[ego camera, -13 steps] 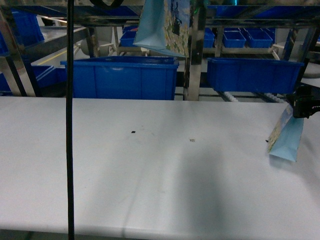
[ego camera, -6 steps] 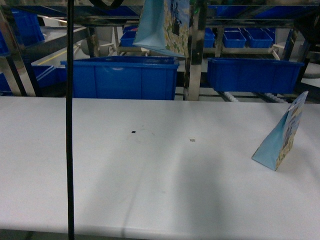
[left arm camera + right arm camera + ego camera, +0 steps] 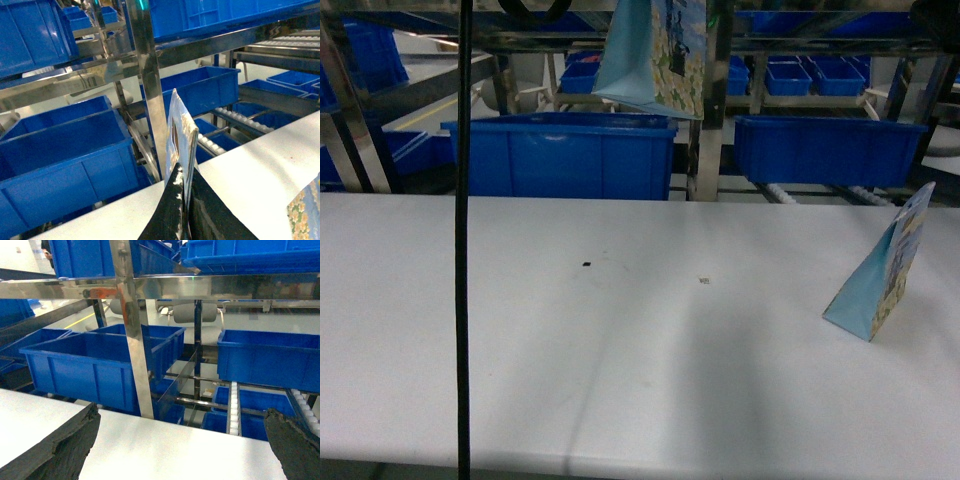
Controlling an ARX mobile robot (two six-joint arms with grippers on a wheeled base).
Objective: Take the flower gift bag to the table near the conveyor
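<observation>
We are looking across the table (image 3: pixel 620 350), where the set-down gift bag (image 3: pixel 885 275) is now standing free near the right edge, leaning on its folded base. A second ago the right gripper (image 3: pixel 182 437) was still holding it; now it is spread wide and holding nothing, so we are judging this bag delivered. It is showing a pale blue side and a flowered face. Farther back, the left gripper (image 3: pixel 184 220) is pinching the second gift bag (image 3: pixel 179 145) by its top edge, hanging it high before the conveyor (image 3: pixel 710 120) and the blue bins (image 3: pixel 565 155).
</observation>
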